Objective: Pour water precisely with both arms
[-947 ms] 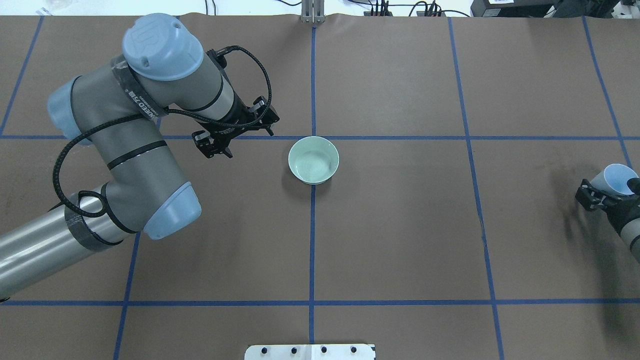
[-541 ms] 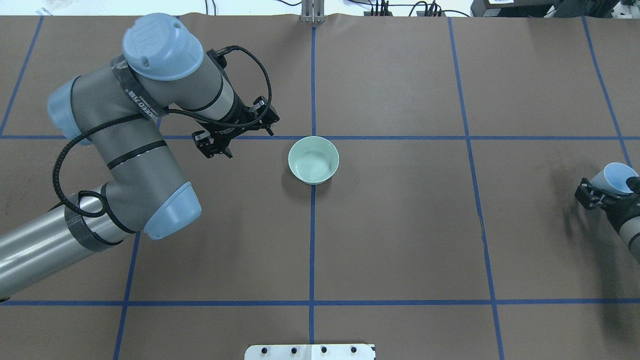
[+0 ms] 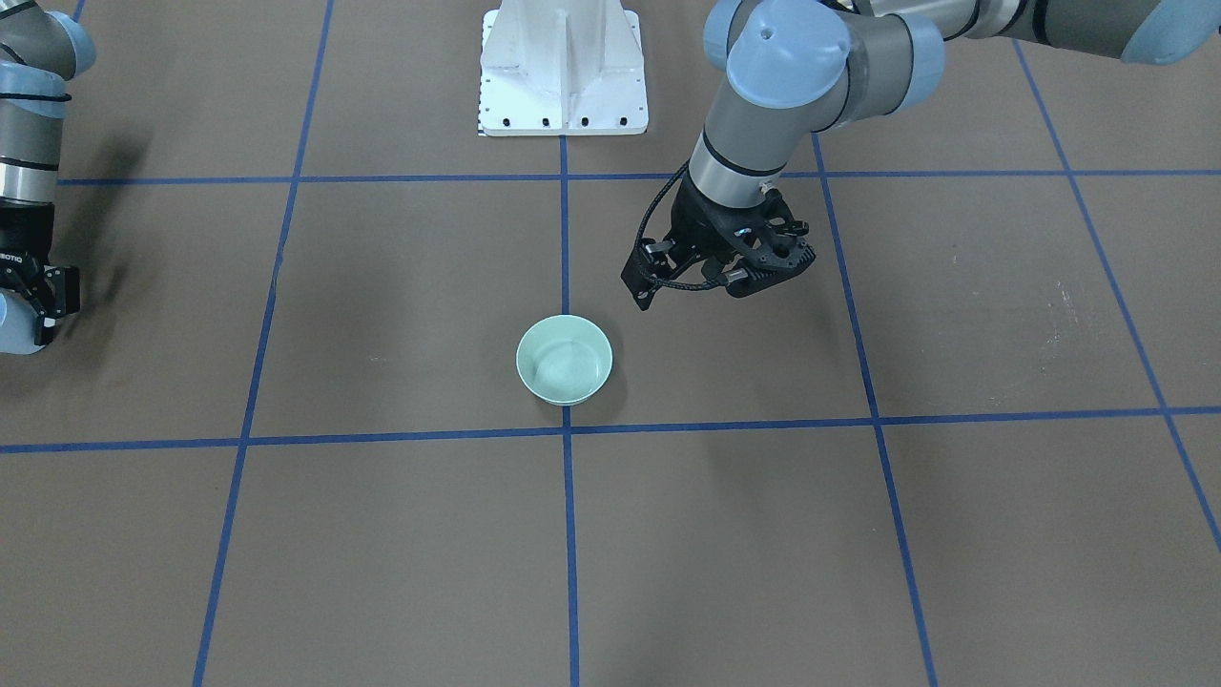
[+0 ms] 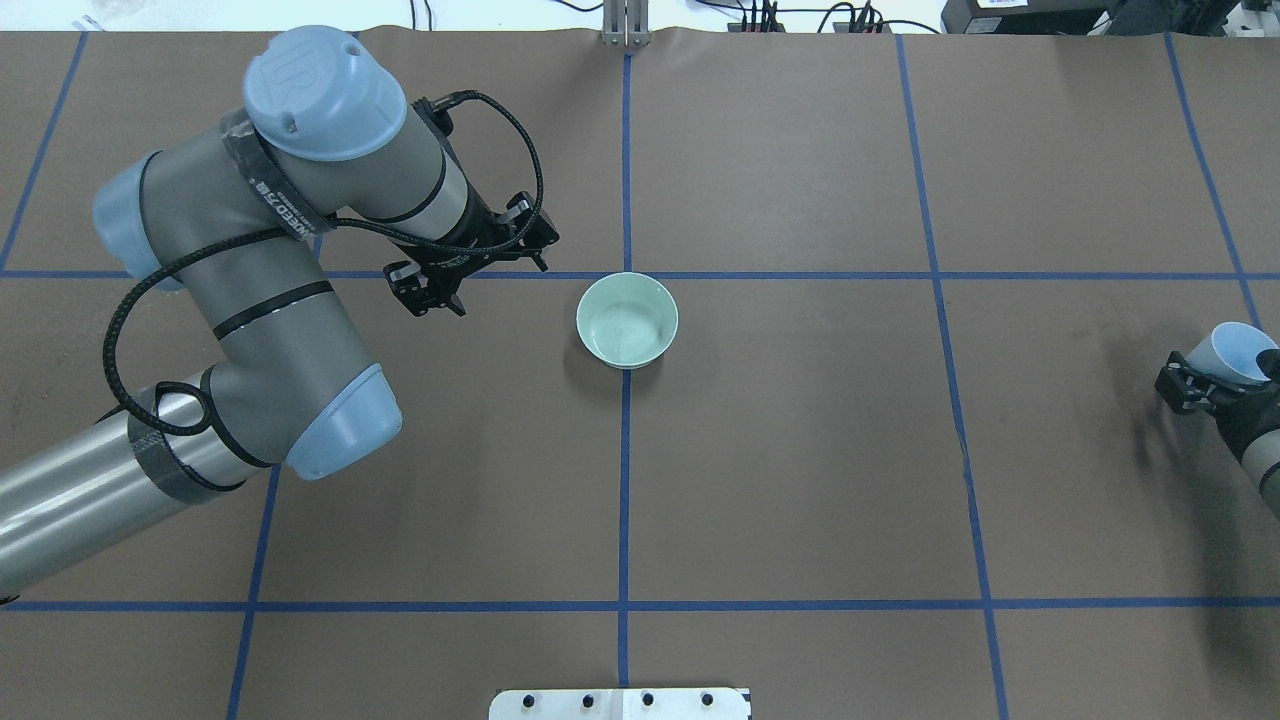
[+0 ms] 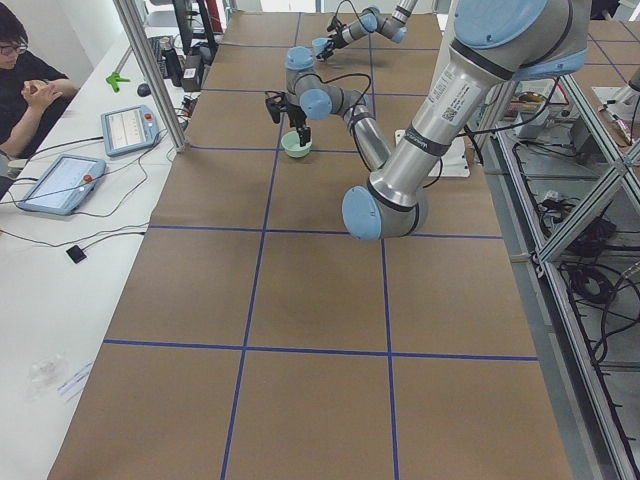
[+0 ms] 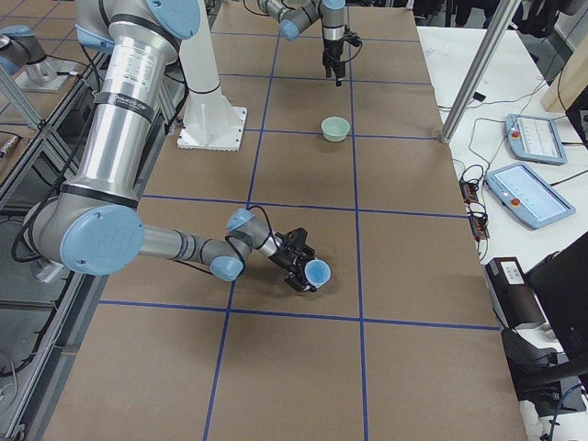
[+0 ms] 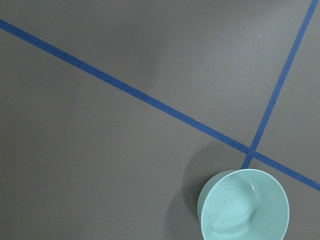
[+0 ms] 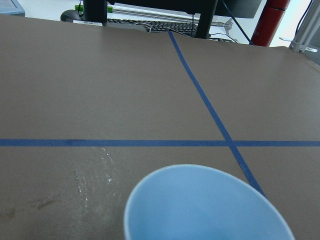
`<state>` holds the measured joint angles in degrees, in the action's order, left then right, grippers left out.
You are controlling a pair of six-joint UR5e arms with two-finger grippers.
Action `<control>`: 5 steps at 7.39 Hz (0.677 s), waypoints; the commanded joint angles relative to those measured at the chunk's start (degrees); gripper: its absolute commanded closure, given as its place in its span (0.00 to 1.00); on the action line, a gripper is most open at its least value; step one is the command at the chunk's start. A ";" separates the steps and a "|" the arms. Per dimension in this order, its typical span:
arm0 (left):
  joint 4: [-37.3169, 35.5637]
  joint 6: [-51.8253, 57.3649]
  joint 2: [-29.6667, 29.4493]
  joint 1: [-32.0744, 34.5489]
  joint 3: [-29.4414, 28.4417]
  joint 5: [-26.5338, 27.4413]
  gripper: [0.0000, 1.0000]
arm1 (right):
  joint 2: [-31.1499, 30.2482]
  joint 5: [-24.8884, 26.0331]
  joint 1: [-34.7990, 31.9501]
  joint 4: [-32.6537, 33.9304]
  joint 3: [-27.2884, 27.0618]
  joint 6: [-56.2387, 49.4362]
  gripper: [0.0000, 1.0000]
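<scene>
I see a table [image 4: 800, 470] covered in flat brown paper. It looks dull and a bit scuffed. Thin blue tape [image 4: 1000, 275] cuts it into big squares.

The bowl [image 4: 627, 320] is round, smooth and pale green, with faint rings on its bottom. It sits where two tape lines cross, and its rim touches the crossing. I cannot tell if there is water in it.

My left arm [image 4: 280, 300] is made of fat grey tubes with shiny light blue caps, and a bumpy black cable loops around it. The left gripper [image 3: 722, 270] is black and points down at the paper. Its fingers are spread wide and hold nothing. It hangs near the bowl, on the bowl's left side, but does not touch it.

My right arm [image 6: 138, 138] reaches low over the table's right end. The right gripper [image 6: 305, 266] is starting to close around a light blue cup [image 6: 318, 273]. The cup is smooth and gets wider at its round mouth. It stands upright so the mouth faces up (I can look right into it from the wrist camera, but I cannot tell if it holds water). The cup is far from the bowl, out by the table's right edge.

The white pedestal [image 3: 563, 67] is hard metal with small bolts along its bottom edge. It stands at the robot's edge of the table, in line with the bowl.

Between the bowl and the cup there is only bare paper and tape. The far half of the table is bare paper too.
</scene>
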<state>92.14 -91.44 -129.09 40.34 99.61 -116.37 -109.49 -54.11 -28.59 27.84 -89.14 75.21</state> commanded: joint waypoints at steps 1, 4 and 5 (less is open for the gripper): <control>-0.03 -0.06 0.07 0.00 0.23 0.00 0.00 | 0.07 -0.12 -0.76 -0.15 0.02 0.29 0.83; -0.03 -0.06 0.07 0.09 0.32 -0.09 0.00 | 1.20 -10.61 -11.08 -0.42 -2.34 -10.88 1.00; -0.03 -0.06 0.07 0.09 0.41 -0.09 0.00 | 1.82 -12.84 -14.70 -0.42 -3.05 -16.44 1.00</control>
<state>92.11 -91.49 -129.03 40.39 99.94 -116.42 -108.49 -62.78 -38.30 27.47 -91.14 65.85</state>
